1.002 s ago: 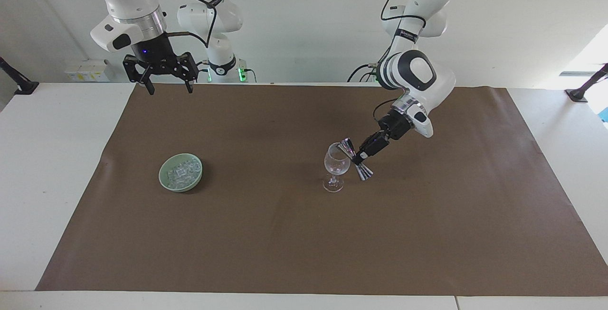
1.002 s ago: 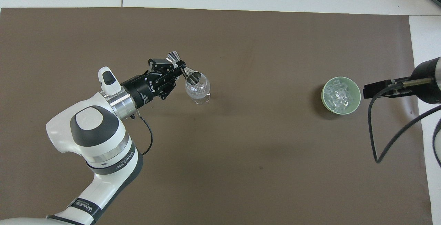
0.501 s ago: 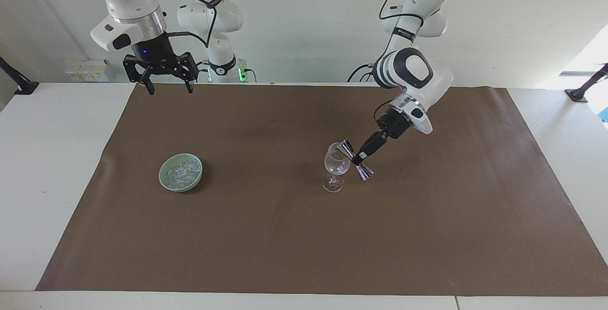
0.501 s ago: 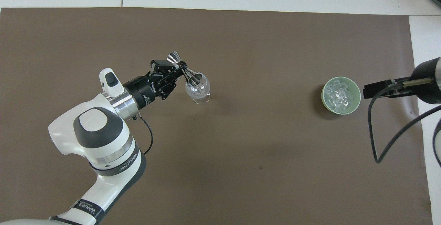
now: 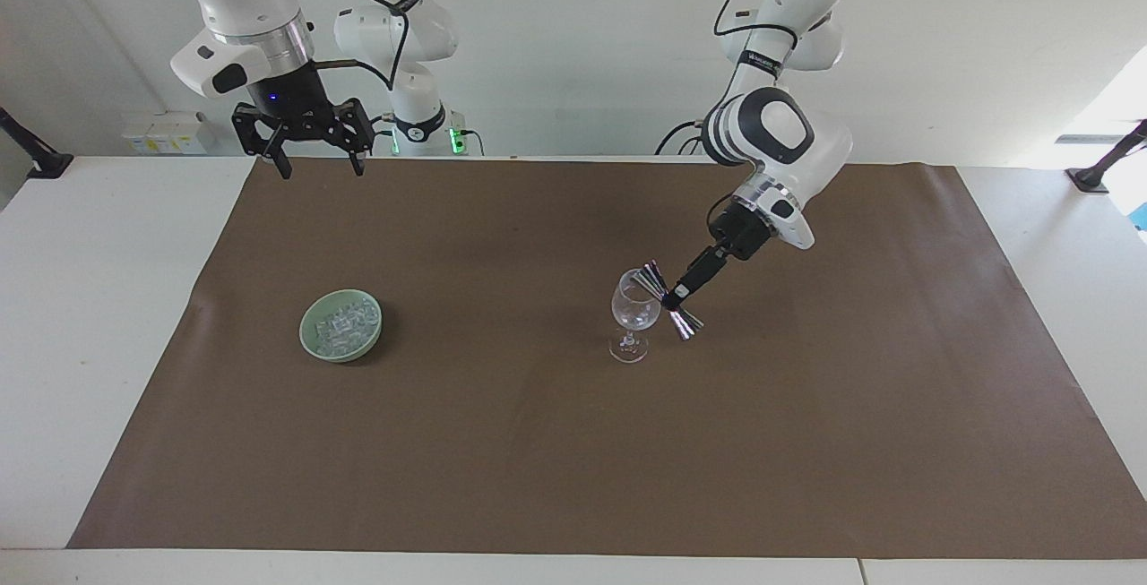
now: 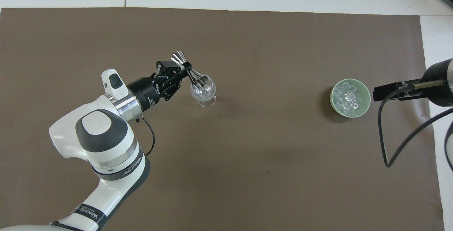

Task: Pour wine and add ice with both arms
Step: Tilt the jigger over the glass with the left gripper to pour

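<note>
Wine service was under way at the table [image 5: 107, 298] as the left pincer [image 5: 674, 298] stood clamped on the waist of a steel jigger [image 5: 668, 300], tipped so that its upper cup leaned over the rim of the wine glass [image 5: 633, 316] just beside the pincer. The glass stood upright on the brown mat [image 5: 573, 442], directly under the jigger's mouth.

The right pincer [image 5: 314, 155] waited with its fingers spread and nothing between them, raised over the mat's edge at the right arm's end of the table. The ice [image 5: 342, 325] lay heaped in a green bowl [image 5: 309, 339] on the mat, well apart from the left pincer and nearer the idle right one.

Done well, the pour would seem to call for a slow, even tilt with the jigger's lip kept inside the rim and clear of the glass wall; a knock on so light a stemmed glass could topple it.

Whether liquid was running, or how much had gathered in the bowl of the glass, could not be made out. From overhead, the cable and part of the right arm's wrist showed at the edge, along with its pincer.
</note>
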Robot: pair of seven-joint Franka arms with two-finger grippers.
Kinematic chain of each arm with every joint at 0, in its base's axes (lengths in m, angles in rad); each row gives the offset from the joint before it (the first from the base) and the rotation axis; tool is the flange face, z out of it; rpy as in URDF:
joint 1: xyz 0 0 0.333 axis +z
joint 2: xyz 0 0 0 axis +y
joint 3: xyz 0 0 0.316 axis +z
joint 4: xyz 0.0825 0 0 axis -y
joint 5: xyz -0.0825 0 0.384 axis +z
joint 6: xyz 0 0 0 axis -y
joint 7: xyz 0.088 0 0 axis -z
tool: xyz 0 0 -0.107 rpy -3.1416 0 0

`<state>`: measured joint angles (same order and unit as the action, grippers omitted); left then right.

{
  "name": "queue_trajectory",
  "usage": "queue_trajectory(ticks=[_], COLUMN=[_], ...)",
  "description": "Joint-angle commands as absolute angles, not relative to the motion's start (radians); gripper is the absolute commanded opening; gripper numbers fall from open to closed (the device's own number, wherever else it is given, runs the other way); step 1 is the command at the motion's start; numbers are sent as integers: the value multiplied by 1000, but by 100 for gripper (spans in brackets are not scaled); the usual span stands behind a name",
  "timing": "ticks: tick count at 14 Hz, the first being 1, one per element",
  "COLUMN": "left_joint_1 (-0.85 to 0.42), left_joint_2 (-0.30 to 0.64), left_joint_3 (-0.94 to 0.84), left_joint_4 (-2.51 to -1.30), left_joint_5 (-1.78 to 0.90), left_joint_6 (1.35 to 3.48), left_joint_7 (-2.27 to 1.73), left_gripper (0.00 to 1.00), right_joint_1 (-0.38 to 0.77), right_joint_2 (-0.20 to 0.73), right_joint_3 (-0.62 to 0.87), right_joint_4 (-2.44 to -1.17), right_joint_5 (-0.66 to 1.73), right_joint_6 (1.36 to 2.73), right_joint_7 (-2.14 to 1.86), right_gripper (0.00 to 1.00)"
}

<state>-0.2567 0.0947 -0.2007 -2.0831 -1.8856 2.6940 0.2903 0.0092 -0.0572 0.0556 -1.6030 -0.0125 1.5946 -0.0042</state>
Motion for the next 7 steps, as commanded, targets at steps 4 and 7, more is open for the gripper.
queue_trajectory(ticks=[4, 7], left_joint_1=[-261, -262], left_joint_2=[103, 103], left_joint_3=[-193, -193], left_joint_4=[-2048, -2045], left_joint_5=[-1829, -1804], left_joint_6=[2715, 2717], left_joint_7=[321, 336], left_gripper=[0, 0], right_joint_1=[0, 0], right_joint_2=[-69, -69], right_joint_3=[60, 60], right_joint_4=[-1609, -1609], right_joint_5=[11, 11], right_joint_6=[1582, 1582], right_joint_7=[-28, -28], right_gripper=[100, 100])
